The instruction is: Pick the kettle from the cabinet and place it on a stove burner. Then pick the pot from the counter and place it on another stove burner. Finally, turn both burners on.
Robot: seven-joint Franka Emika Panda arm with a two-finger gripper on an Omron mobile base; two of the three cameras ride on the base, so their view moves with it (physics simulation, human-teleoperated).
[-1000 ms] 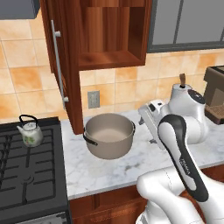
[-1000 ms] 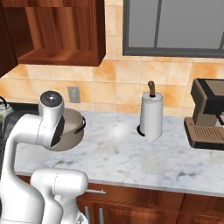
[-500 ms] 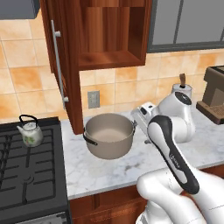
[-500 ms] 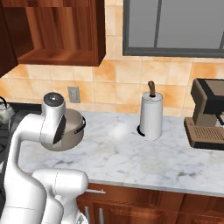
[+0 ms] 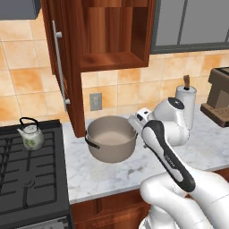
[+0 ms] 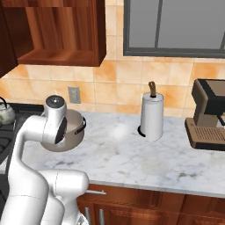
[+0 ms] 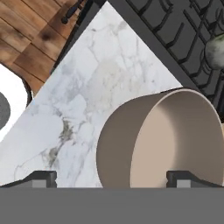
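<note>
A: What is hidden around the pot (image 5: 111, 138)?

B: In the left base view the white arm covers its right side, so the handle there cannot be seen. In the right base view the arm hides most of the pot.

A: And the gripper (image 7: 111, 178)?

B: In the hand view the two dark tips show, and the pot's lower part is hidden by the grey gripper body. The kettle (image 7: 216, 52) is cut by the right edge.

A: The coffee machine (image 5: 218, 96)?

B: Cut off by the right edge in the left base view.
</note>
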